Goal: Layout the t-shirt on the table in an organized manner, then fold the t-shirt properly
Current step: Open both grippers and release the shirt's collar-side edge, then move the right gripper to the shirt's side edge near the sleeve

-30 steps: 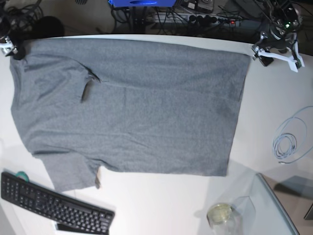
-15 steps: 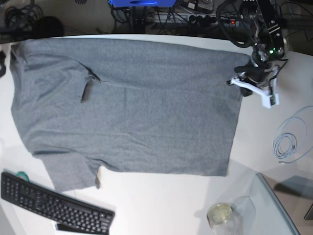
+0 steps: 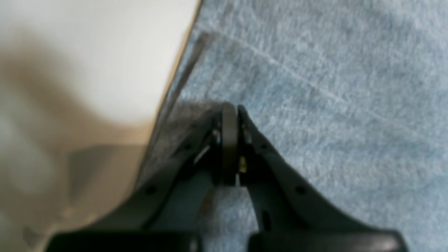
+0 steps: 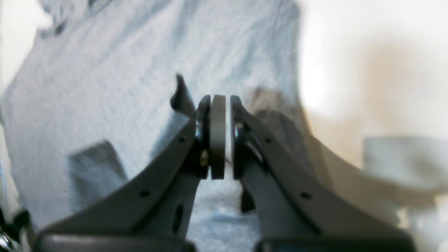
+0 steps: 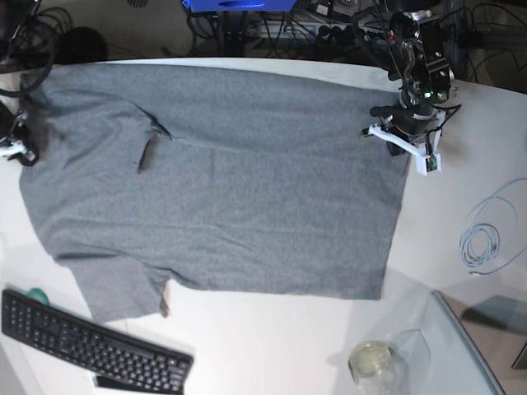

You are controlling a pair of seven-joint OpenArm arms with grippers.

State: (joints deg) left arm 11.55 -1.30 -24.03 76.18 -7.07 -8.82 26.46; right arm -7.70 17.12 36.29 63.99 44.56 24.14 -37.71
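1. T-shirt (image 5: 222,181) lies spread flat on the table (image 5: 272,346), neck end toward the base view's left, hem toward its right. It has not shifted over the last second. One small dark fold shows near the upper sleeve seam; the lower sleeve lies tucked beside the keyboard (image 5: 90,341).

2. Change: a second ago both grippers sat at the far top corners of the cloth. Left gripper (image 5: 405,141) has since come inward and down along the hem side, and now sits over the shirt's right edge. Right gripper (image 5: 16,148) has dropped from the top-left corner to the shoulder edge, part out of frame.

3. Meaning, as a judgement: layout looks done, or near enough. Both arms seem to be repositioning for a first fold rather than more spreading. No fold is made yet.

4. Left gripper (image 3: 229,115): fingers pressed together, the shirt's cloth between them. Tips pinch grey fabric just inside the hem edge, bare table to one side.

5. Right gripper (image 4: 218,105): fingers likewise pinched together but empty. It points across the shirt's neck end, fabric below, table alongside. View is blurred; contact unclear.

6. Left arm pose: reaches in from the far table edge, wrist angled down toward the hem. Right arm: mostly out of frame in the base view.

7. Also present: coiled cable (image 5: 482,243), jar (image 5: 370,360), glass panel (image 5: 461,346), all clear of the shirt.
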